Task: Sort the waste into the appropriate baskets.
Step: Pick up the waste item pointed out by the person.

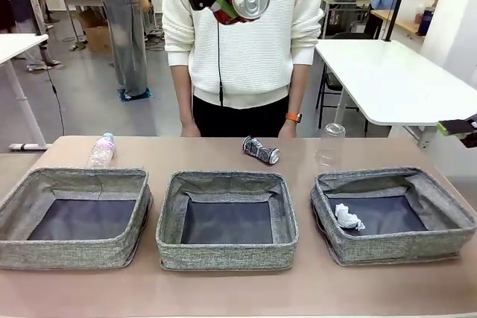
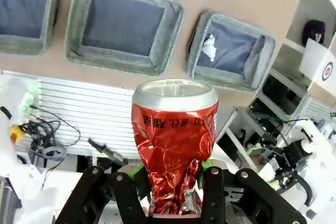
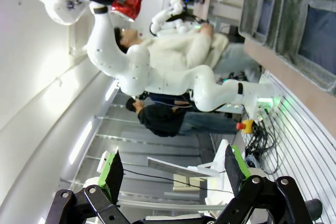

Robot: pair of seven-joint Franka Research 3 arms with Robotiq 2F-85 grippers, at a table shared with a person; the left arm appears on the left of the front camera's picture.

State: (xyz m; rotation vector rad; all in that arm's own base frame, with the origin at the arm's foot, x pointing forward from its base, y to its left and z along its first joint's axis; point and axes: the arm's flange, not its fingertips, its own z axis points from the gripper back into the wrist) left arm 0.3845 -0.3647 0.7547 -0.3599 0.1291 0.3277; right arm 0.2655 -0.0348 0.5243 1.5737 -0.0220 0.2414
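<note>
At the far left of the table (image 1: 223,292), a clear plastic bottle (image 1: 101,150) lies behind the left basket (image 1: 74,255), which shows a bare dark bottom. Toward the centre, the left gripper (image 2: 170,174) is raised high above the table, its green pads clamped on the crumpled lower part of the crushed red can (image 2: 173,124). The middle basket (image 1: 227,256) below is bare inside. Behind it, slightly right, lies the crushed black-and-silver can (image 1: 261,150). Further right, a clear plastic cup (image 1: 330,143) stands upside down behind the right basket (image 1: 395,249), which holds a crumpled white paper wad (image 1: 347,217). The right gripper (image 3: 173,174), off the table's right edge, has its fingers spread wide, gripping nothing.
</note>
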